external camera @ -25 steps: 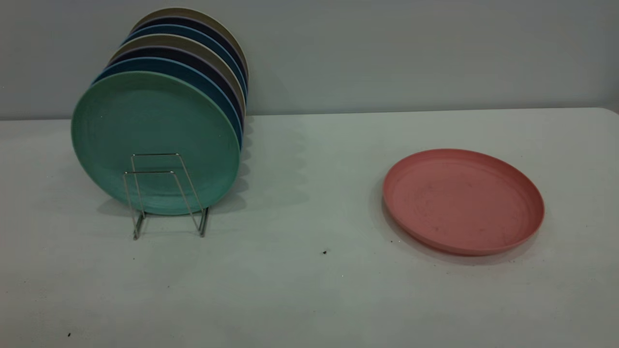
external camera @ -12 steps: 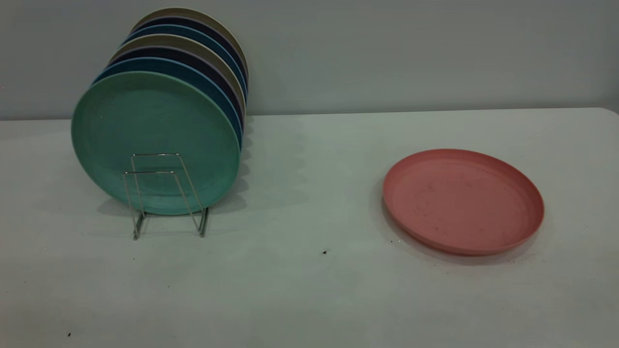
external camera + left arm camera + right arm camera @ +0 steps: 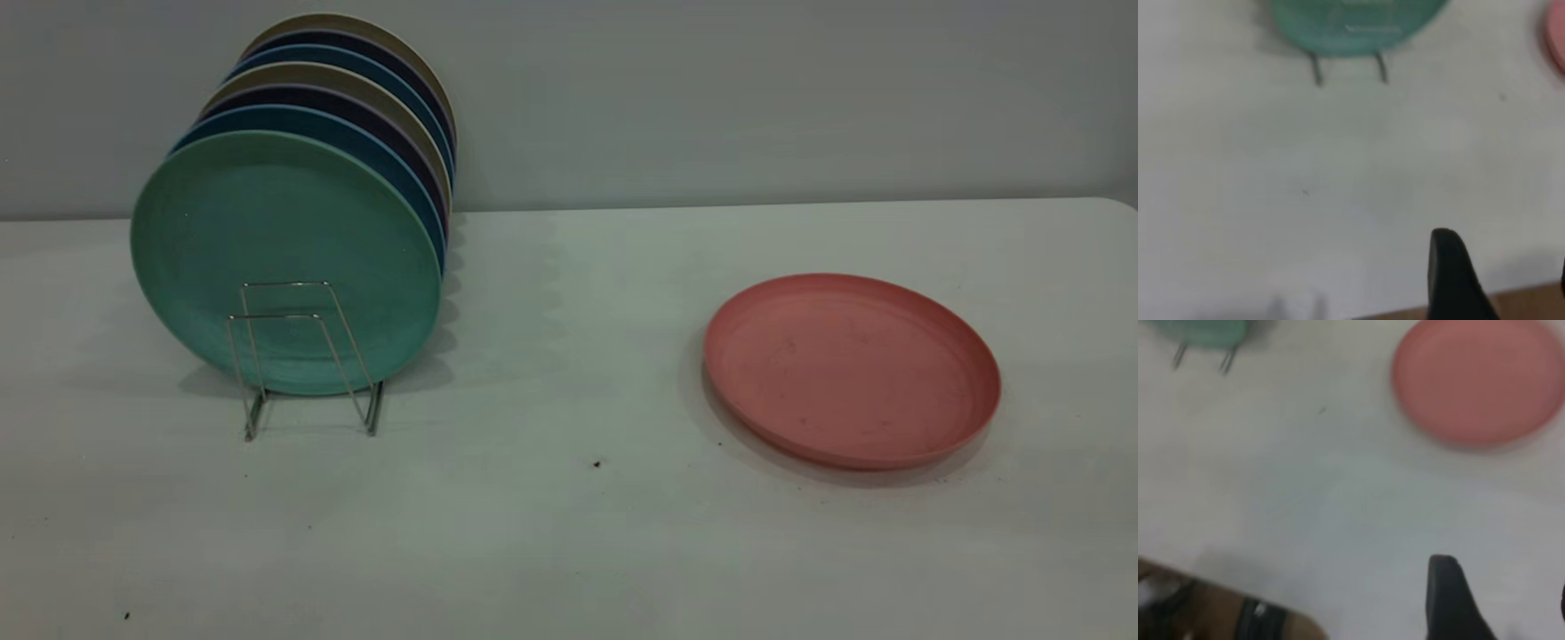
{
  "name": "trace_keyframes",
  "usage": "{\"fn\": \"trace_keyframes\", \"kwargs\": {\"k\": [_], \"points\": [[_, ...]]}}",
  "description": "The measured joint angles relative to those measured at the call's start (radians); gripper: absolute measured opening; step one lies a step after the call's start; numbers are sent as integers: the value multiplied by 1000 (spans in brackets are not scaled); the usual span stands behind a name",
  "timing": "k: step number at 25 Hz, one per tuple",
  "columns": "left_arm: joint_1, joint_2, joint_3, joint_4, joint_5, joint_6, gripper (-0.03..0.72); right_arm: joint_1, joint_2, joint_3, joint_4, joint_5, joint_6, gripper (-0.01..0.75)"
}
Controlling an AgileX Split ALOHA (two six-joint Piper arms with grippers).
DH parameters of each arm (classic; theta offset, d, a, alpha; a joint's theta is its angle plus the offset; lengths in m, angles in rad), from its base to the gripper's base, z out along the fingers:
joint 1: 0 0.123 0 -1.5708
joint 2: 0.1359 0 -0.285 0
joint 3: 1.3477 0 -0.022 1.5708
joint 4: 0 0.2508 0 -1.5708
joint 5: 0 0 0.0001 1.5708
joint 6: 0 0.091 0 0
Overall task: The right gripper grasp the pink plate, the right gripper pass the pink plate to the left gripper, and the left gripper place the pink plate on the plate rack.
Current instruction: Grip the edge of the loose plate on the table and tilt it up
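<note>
Seven plates stand on edge in the plate rack point(image 3: 307, 356) at the far left of the white table point(image 3: 569, 533), with the teal-green plate point(image 3: 284, 258) nearest, then blue, dark navy and beige ones ranked behind it toward the grey wall point(image 3: 756, 98). Two upright wire loops of the rack rise in front of the teal-green plate, far shorter than it, and the slot between them holds nothing. At the right, well apart from the rack, the pink plate point(image 3: 852, 369) lies flat and face up on the table, with bare tabletop all round its rim. Between rack and pink plate the surface is open save for a small dark speck point(image 3: 597, 463); nothing stands in the way between them. The table's far edge meets the wall, and its right far corner is rounded. Neither arm appears in the exterior view. The left wrist view shows one dark finger point(image 3: 1451, 277) of the left gripper above the table's near edge, with the rack's feet and the teal-green plate far off; whether the jaws are wide or narrow cannot be told. The right wrist view likewise shows a single dark finger point(image 3: 1450, 600) of the right gripper, well short of the pink plate, its opening also undeterminable.
</note>
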Motion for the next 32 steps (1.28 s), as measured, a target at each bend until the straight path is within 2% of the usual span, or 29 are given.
{"fn": "trace_keyframes", "kwargs": {"k": [9,15,19,24,32], "points": [[0,343,-42,-308,-32,309,447,0,441,-103,279,-41,-321,413],[0,415,-42,-371,-109,355,460,0,710,-232,330,-60,-368,414],[0,415,-42,-378,-135,359,460,-9,879,-322,336,-78,-379,442],[0,415,-42,-380,-136,360,460,-86,1076,-396,368,-90,-407,485],[0,415,-42,-380,-136,362,460,-251,1372,-490,561,-78,-595,488]]}}
